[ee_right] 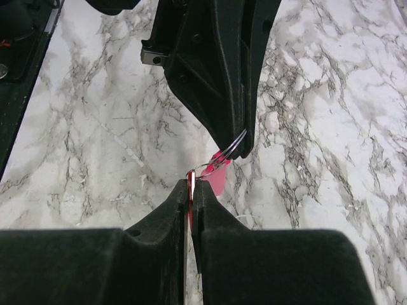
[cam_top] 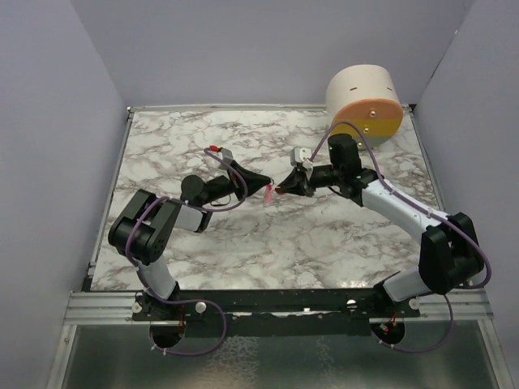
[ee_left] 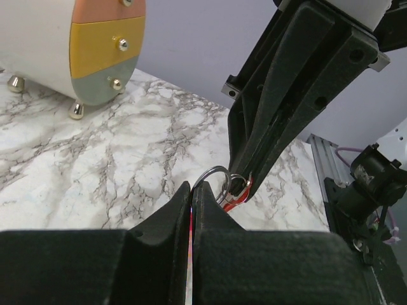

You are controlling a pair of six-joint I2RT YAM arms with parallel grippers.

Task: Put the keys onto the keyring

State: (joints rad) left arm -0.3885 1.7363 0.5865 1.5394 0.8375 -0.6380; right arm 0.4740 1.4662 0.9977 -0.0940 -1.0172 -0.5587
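Both grippers meet tip to tip above the middle of the marble table. My left gripper is shut on the keyring; its thin metal ring sticks out of the closed fingertips and the pink strap hangs below. In the right wrist view the ring and strap show under the left fingers. My right gripper is shut on the red-headed key, pressed against the ring. In the left wrist view the key shows red at the right fingertips. The blade is hidden.
A round cabinet with pink, yellow and grey-green drawers stands at the back right of the table; it also shows in the left wrist view. Grey walls enclose the left, back and right. A metal rail runs along the near edge.
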